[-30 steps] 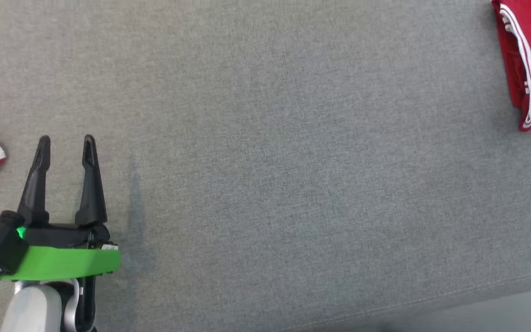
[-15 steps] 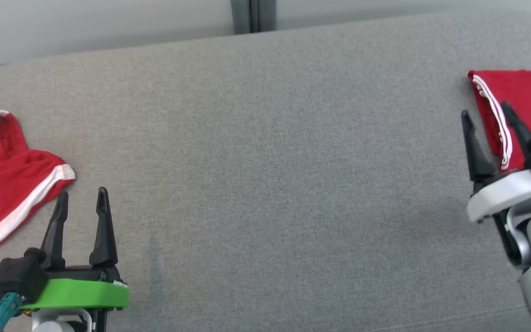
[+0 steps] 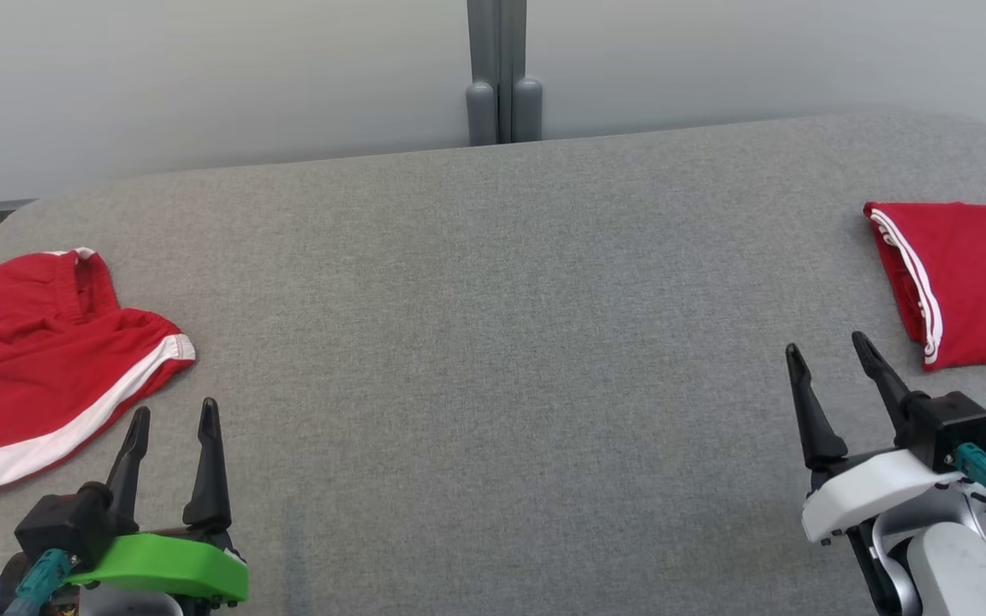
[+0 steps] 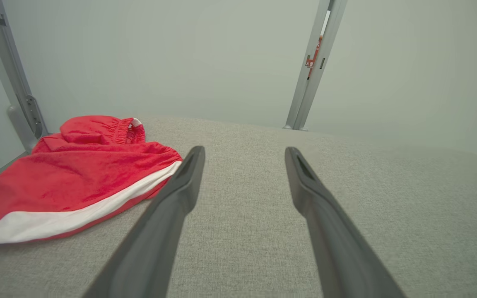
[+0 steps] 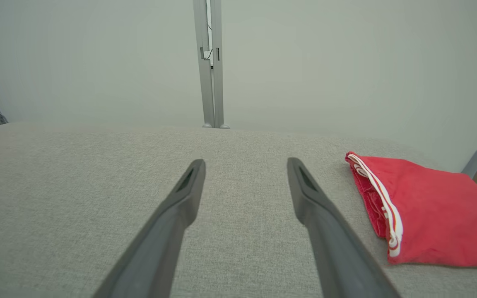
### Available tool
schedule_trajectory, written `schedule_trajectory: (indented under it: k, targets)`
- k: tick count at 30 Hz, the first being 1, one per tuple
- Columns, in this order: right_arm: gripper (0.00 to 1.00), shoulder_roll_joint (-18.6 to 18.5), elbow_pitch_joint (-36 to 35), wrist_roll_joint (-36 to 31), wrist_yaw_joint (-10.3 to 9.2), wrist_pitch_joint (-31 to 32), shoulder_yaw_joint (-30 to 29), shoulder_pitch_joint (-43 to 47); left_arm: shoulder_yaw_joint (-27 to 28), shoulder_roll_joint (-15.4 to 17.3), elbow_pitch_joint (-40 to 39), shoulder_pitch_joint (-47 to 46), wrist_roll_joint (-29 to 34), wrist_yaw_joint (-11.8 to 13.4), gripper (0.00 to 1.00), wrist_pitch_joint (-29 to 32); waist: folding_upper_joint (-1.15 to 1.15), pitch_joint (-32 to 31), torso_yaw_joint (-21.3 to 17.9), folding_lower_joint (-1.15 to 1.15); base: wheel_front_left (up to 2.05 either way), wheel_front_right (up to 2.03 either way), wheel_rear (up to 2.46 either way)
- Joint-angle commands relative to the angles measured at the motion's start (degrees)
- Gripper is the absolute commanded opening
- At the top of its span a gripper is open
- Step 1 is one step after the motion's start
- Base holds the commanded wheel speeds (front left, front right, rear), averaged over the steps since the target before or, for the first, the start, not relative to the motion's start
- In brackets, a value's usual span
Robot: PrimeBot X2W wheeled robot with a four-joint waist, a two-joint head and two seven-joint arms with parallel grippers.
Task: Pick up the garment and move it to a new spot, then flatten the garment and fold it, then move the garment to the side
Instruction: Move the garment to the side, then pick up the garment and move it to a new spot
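Your left pincer stands wide open and empty over the near left of the grey counter. The rumpled red garment lies just to its left and a little farther off, its white-striped edge near the pincer but apart from it. Your right pincer is equally wide open and empty at the near right, with the folded red garment just beyond it to the right. You have two red garments and two pincers.
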Motion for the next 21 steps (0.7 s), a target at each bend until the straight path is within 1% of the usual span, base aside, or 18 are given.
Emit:
schedule_trajectory:
  k: [1,10,15,21]
  targets:
    - [1.0,0.4,-0.3,-0.5,-0.11,0.3,-0.5,1.2,0.0,0.2,0.7,0.3,-0.3,0.3,1.0,0.2,0.0,-1.2,0.7,0.01,0.0,0.0,0.0]
    - [1.0,2.3,-0.8,-1.6,-0.11,1.8,-0.8,2.4,-0.4,-0.2,3.0,0.9,-0.7,0.5,1.0,-0.3,0.0,-2.6,1.2,0.01,0.0,0.0,0.0]
    - [1.0,2.5,-1.1,-1.4,-0.11,2.2,-0.5,2.0,-0.7,-0.5,2.7,0.9,-0.7,0.7,1.0,-0.6,0.0,-2.0,1.6,0.01,0.0,0.0,0.0]
    - [1.0,2.6,-0.7,-1.3,-0.11,2.3,-0.8,2.5,-0.8,0.1,2.6,1.0,-0.8,0.5,1.0,-1.0,0.0,-1.9,1.9,0.01,0.0,0.0,0.0]
